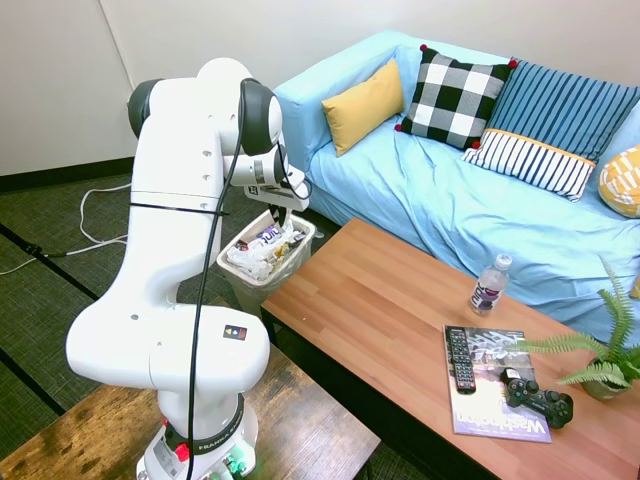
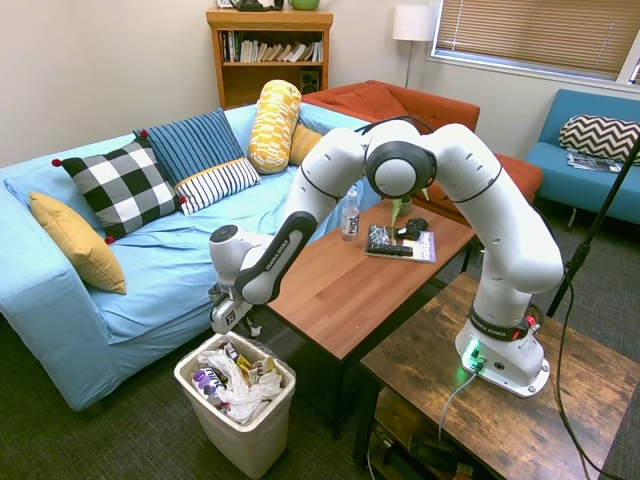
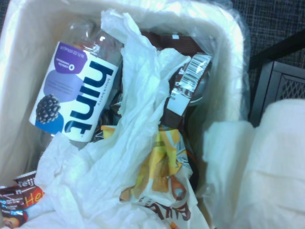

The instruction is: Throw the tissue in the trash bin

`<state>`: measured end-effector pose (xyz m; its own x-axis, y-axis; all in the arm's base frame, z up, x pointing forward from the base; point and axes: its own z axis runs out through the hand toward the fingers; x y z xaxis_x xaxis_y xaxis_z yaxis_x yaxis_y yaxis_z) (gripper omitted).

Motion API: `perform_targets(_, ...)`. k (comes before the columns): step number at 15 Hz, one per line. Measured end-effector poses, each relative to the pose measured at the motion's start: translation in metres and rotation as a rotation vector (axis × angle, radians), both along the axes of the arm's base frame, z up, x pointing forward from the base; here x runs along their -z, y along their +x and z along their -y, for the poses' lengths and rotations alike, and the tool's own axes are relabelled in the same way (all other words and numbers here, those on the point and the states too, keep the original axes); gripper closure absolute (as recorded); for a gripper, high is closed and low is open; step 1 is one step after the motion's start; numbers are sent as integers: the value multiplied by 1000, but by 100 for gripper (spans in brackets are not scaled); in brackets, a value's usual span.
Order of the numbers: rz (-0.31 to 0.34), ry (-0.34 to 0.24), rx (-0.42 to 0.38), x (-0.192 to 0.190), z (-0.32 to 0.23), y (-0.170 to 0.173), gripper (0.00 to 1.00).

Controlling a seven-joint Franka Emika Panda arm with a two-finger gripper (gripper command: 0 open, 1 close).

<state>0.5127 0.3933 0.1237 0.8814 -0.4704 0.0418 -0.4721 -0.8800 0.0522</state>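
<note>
White arm folded over from base, elbow high, forearm slanting down toward lower left of second exterior frame. Wrist bent downward. Hand (image 2: 243,327) points down, small in frame; finger spacing not discernible in either exterior view.

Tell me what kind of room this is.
Most likely a living room or lounge: a blue sofa with throw pillows, a wooden coffee table holding a game controller and a magazine, and a bookshelf behind.

the table (image 1: 400,300) and trash bin (image 1: 262,262) are being viewed from opposite sides by both exterior cameras; the bin's contents are being viewed closely from above by the wrist camera.
</note>
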Motion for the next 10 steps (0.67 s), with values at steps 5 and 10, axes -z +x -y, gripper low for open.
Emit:
perform_targets(5, -8, -7, -2, 10, -8, -7, 0)
perform_targets(10, -7, -6, -3, 10, -12, -9, 0)
